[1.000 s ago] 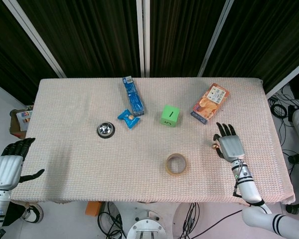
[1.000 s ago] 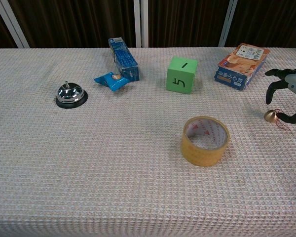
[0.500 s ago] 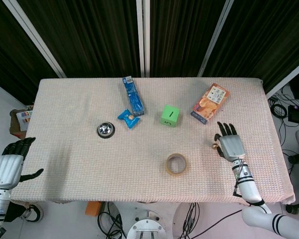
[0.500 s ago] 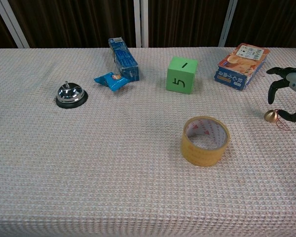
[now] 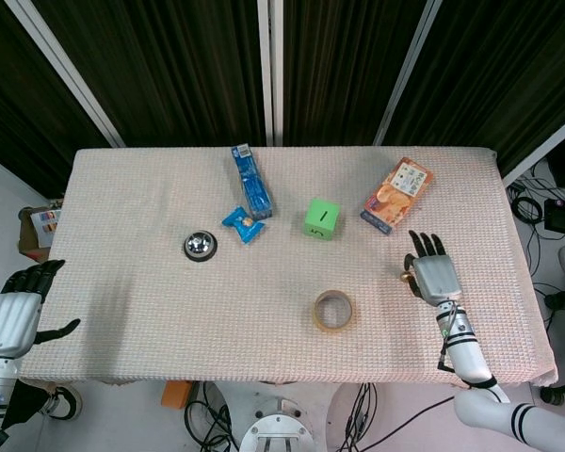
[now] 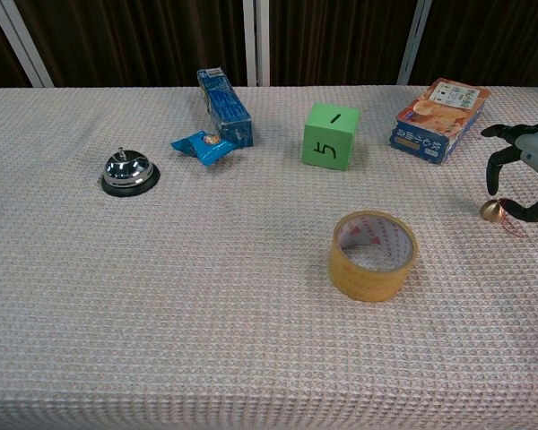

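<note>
- Brass-coloured small bell (image 6: 491,210): lies on the woven tablecloth (image 5: 151,311) near the table's right edge, with a thin reddish cord trailing beside it; in the head view it shows as a small bronze dot (image 5: 406,277) at the thumb side of the right hand.
- Right hand (image 6: 524,170): poised over the cloth just beside the small bell, fingers (image 6: 493,175) spread and curved downward with nothing between them; the thumb tip reaches close to the bell, though contact cannot be told from either view. The head view shows the same hand (image 5: 433,273) from above, palm down, forearm running back toward the near table edge.
- Left hand (image 5: 14,315): is held above the table's left edge, partly over the cloth, well apart from every object; fingers apart and lightly curled, thumb stretched out sideways, holding nothing.
- Tape roll (image 6: 372,255): tan, lying flat with its hole upward, near the table's middle, well to the left of the small bell.
- Green cube (image 6: 330,135): marked with a "5" on its front face, behind the tape roll.
- Orange snack box (image 6: 438,118): lying flat, behind the right hand and apart from it.
- Blue carton (image 6: 222,106): long, lying flat, with a small blue packet (image 6: 203,146) just beside its near end.
- Silver call bell (image 6: 130,172): on a black base, on the left half of the cloth.
</note>
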You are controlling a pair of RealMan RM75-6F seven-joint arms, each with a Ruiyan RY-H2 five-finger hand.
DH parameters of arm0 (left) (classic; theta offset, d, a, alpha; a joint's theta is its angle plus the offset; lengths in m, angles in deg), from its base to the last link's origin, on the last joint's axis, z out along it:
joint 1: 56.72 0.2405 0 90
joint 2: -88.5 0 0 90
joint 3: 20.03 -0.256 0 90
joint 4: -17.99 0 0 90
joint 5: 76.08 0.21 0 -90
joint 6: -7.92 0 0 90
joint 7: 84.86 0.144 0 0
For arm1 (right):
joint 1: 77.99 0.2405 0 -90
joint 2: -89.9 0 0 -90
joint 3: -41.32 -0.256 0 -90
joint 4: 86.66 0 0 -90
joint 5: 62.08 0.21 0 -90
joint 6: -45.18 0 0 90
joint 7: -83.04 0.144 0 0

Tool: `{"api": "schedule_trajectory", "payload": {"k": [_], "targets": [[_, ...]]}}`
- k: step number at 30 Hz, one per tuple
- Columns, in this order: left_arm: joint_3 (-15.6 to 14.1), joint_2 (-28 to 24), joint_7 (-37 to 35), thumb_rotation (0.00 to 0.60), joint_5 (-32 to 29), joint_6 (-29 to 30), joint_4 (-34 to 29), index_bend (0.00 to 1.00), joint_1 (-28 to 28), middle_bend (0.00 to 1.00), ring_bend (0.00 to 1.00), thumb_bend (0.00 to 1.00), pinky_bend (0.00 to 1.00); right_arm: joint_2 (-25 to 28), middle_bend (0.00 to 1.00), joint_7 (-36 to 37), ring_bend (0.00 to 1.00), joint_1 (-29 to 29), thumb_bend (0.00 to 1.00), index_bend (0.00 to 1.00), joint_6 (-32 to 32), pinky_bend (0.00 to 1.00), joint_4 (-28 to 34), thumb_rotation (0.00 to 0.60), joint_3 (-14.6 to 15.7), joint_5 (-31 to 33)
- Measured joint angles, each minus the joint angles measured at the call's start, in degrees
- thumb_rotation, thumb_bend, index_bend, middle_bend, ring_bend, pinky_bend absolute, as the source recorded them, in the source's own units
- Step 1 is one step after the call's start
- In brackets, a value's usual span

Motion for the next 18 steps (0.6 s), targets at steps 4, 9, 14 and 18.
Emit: {"api": "schedule_trajectory", "payload": {"k": [4, 9, 14, 18], "targets": [[0.0, -0.1, -0.1, 0.493, -0.1, -0.1, 0.0, 0.11, 0.0, 0.12, 0.13, 0.13, 0.18, 0.0, 0.02, -0.4, 0.0, 0.0, 0.34, 0.5, -0.1, 0.0, 0.0, 0.6, 0.0, 0.4], [0.0, -0.2, -0.2, 0.492, -0.3, -0.3, 0.0, 0.11, 0.0, 0.12, 0.13, 0.13, 0.18, -0.2, 0.02, -1.0, 0.0, 0.0, 0.34, 0.5, -0.2, 0.0, -0.1, 0.6, 0.0, 0.9], [-0.1, -0.2, -0.3, 0.494, -0.4, -0.3, 0.1, 0.11, 0.0, 0.12, 0.13, 0.13, 0.18, -0.6, 0.02, -1.0, 0.0, 0.1, 0.34, 0.51, -0.2, 0.0, -0.5, 0.6, 0.0, 1.0], [-0.1, -0.3, -0.2, 0.491, -0.9, -0.7, -0.1, 0.11, 0.0, 0.12, 0.13, 0.13, 0.18, -0.8, 0.02, -1.1, 0.0, 0.2, 0.34, 0.52, -0.2, 0.0, -0.7, 0.6, 0.0, 1.1]]}}
